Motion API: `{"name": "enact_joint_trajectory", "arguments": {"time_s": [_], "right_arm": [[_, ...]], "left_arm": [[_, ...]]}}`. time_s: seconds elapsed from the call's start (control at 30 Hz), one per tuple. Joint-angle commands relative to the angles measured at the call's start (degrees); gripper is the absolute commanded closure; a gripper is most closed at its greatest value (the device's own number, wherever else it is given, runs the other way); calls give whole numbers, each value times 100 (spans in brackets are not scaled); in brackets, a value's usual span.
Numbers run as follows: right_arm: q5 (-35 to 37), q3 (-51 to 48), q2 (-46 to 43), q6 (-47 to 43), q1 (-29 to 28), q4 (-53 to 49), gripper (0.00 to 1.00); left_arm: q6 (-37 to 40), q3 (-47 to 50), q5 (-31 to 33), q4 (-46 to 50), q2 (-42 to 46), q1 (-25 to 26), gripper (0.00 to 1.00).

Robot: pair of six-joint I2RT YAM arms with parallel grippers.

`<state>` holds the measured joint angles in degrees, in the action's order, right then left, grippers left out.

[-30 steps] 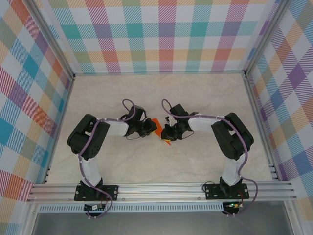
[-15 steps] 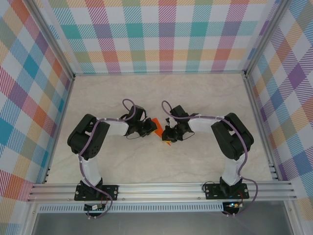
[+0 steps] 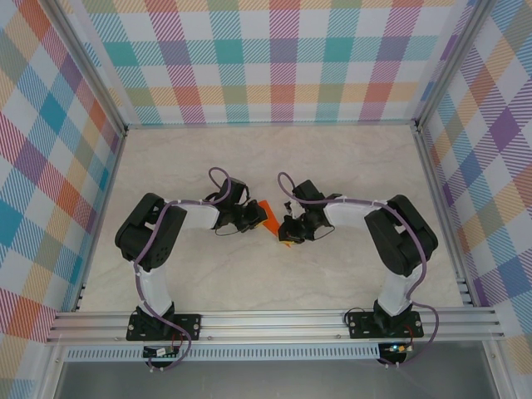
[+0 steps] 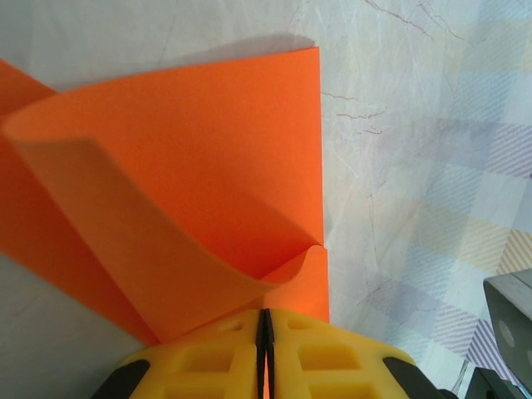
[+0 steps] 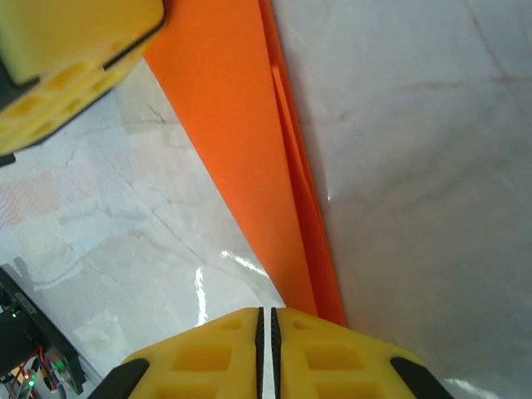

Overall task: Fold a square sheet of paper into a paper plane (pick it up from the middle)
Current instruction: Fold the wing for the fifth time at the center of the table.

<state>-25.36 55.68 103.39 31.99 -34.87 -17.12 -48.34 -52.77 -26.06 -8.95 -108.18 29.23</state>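
The square sheet of paper (image 3: 264, 207) is bright orange and folded over in layers, lying mid-table between the two grippers. In the left wrist view the paper (image 4: 183, 166) has one flap curling upward, and its layers run into the tips of my left gripper (image 4: 264, 320), which is shut on it. My left gripper (image 3: 256, 218) sits at the paper's left end. My right gripper (image 3: 285, 231) is at the near end. In the right wrist view the long folded edge of the paper (image 5: 241, 141) passes under the right finger of my right gripper (image 5: 267, 320), which is slightly open with nothing between its jaws.
A pale marble-look tabletop (image 3: 349, 166) is boxed in by checked walls (image 3: 266, 58) on three sides, with an aluminium rail (image 3: 266, 320) along the near edge. The left gripper's yellow finger (image 5: 66, 50) shows at the top left of the right wrist view, close to the paper.
The right arm's elbow has swung slightly outward to the right and its gripper has shifted a little along the paper. The left arm and its grip look the same.
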Motion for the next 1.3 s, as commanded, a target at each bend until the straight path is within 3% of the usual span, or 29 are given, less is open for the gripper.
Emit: {"name": "enact_joint_trajectory", "arguments": {"time_s": [0.0,0.47,0.67,1.0,1.27], "right_arm": [[40,-169,-117,-192,7,-367,87],[304,-472,121,-212,115,-388,88],[-94,-114,-506,-128,113,-234,87],[-438,904,542,-147,61,-187,87],[-235,830,753,-408,72,-581,87]], "left_arm": [[122,65,546,447,-445,65,88],[150,30,556,525,-463,59,88],[163,21,550,525,-484,65,88],[158,-5,479,517,-500,65,89],[149,-33,553,632,-520,65,89]]}}
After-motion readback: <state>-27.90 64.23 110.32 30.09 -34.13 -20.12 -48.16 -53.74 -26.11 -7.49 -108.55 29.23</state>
